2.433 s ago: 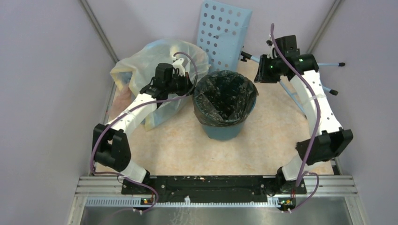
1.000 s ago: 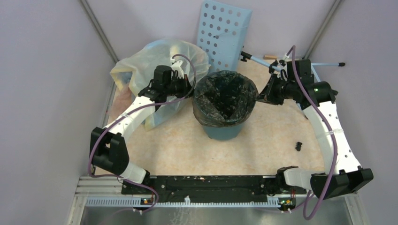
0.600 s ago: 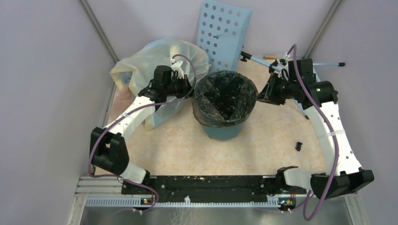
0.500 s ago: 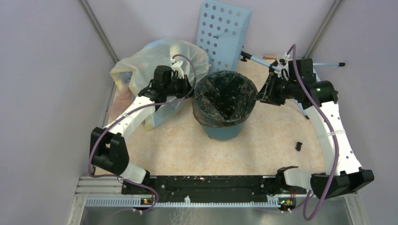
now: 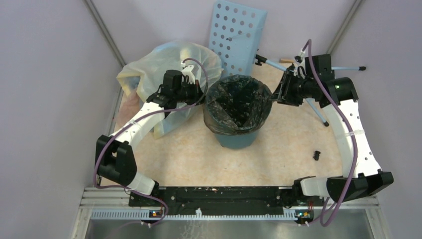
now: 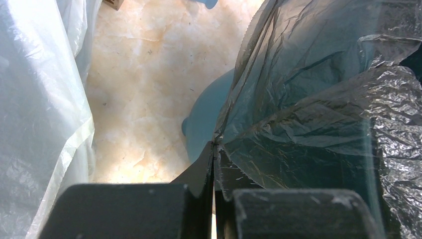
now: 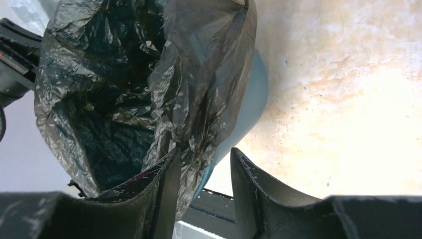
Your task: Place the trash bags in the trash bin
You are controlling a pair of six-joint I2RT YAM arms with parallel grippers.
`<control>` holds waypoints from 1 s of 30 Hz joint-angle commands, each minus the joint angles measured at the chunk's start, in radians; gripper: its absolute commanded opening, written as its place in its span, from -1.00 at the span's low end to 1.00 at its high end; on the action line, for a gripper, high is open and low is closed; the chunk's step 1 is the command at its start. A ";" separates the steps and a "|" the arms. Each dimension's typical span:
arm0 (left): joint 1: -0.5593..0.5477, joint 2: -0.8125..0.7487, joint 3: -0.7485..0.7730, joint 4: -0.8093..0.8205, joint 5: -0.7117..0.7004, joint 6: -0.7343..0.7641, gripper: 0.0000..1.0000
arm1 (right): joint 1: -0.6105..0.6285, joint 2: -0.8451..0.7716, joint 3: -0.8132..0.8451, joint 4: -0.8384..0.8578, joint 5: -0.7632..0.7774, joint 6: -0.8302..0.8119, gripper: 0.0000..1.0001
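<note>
**Right Rim Edge Ahead of Fingers**

Left gripper [image 6: 214,149]: fingers pinch the trash bag [image 5: 238,107] at the left rim of the trash bin [image 5: 234,140], which the bag lines. Right gripper [image 7: 203,159]: fingers narrowly apart (nothing clamped); the bag's right edge lies just ahead.

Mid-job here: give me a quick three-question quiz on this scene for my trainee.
1. True or false: the left gripper is shut on the trash bag.
2. What stands behind the trash bin? A) metal ladder B) light blue perforated panel C) red bucket
3. Fill in: the right gripper, at the bin's rim, is ____.
Key: 1 true; 2 B; 3 open.
</note>
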 commanded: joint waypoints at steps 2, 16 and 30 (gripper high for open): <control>0.002 -0.045 0.016 0.024 0.004 0.003 -1.00 | -0.006 0.014 0.020 0.050 0.044 0.006 -0.20; 0.002 -0.051 0.006 0.012 -0.005 0.012 -1.00 | -0.200 -0.136 -0.348 0.405 -0.268 0.281 0.13; 0.001 -0.046 0.010 0.011 0.006 0.016 -1.00 | -0.236 -0.191 -0.437 0.561 -0.358 0.383 -0.09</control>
